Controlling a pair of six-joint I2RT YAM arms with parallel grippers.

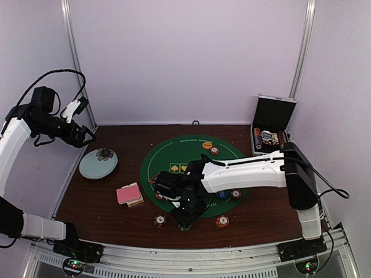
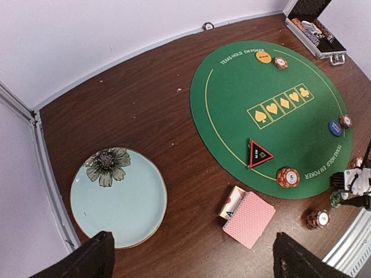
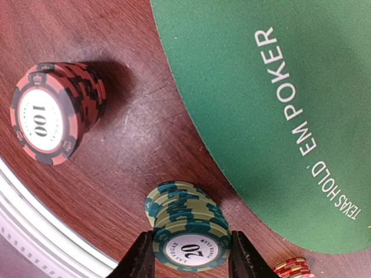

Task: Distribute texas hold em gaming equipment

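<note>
Right tool (image 3: 191, 258) clenched on a stack of green-and-cream striped round poker chips (image 3: 186, 229); top chip marked 20, one finger touching each side. Stack leans slightly, base on the brown wooden worktop (image 3: 133, 156), just beside the near rim of the round green felt mat (image 3: 261, 87). Stack of red-and-black striped chips marked 100 (image 3: 55, 113) stands near, apart. Left tool (image 2: 193, 255) released, fingers wide, raised over the worktop's left side. Deck of pink-red-backed playing cards (image 2: 249, 219) lies below it, off the mat.
</note>
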